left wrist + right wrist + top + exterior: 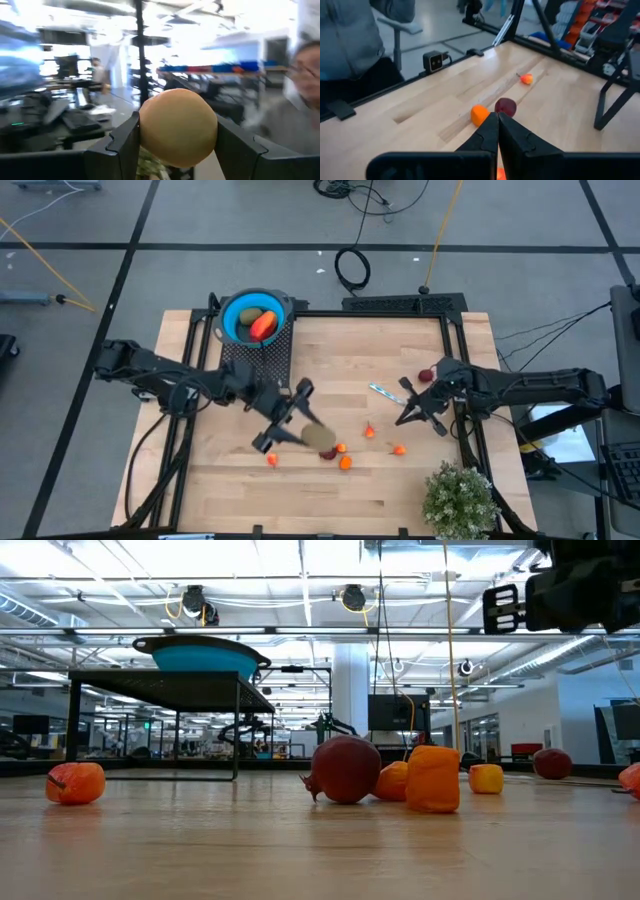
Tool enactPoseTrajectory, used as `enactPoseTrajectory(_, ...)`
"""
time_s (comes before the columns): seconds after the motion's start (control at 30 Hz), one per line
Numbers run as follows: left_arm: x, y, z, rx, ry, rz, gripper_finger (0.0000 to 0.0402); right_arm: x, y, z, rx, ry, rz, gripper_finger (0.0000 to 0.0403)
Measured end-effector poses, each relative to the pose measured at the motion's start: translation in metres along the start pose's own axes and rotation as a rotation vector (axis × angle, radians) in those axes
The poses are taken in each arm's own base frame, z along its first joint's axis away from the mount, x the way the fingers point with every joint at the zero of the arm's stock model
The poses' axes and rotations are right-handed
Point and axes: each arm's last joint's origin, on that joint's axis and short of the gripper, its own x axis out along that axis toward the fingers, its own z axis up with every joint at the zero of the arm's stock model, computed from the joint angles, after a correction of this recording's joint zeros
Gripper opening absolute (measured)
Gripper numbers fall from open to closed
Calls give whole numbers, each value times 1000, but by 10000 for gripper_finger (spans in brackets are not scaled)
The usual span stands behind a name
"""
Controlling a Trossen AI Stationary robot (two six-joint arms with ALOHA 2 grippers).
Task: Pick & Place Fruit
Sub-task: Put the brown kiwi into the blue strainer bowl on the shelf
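The wooden tabletop (400, 490) stands on a grey tiled floor (150, 210) divided by dark lines, with black cables (352, 268) lying loose. Beyond it, long ceiling lights (300, 560) illuminate an open workshop with a white pillar (350, 685) and monitors (385, 712).

The tan fruit (178, 127) hides part of the blurred room behind it; a blurred person (295, 100) is cut off at the left wrist picture's edge; the potted plant (459, 500) is cropped at the table's (400, 350) near right corner

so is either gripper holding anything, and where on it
The left gripper holds a tan oval fruit, fingers pinching its two sides. The right gripper is shut and empty.
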Motion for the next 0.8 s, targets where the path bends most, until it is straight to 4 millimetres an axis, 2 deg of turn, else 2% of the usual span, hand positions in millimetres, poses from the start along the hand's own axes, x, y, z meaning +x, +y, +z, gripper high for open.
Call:
enactPoseTrajectory(0.3,-28,50,12,-144,-103,238,207,-17,15,-18,26,-111,-76,1)
enactPoseTrajectory(0.6,-65,94,22,-167,-189,453,207,-29,19,-14,38,-187,-137,0)
enactPoseTrajectory(0.8,-96,122,27,-237,-236,584,207,-32,13,-14,76,-161,-359,0)
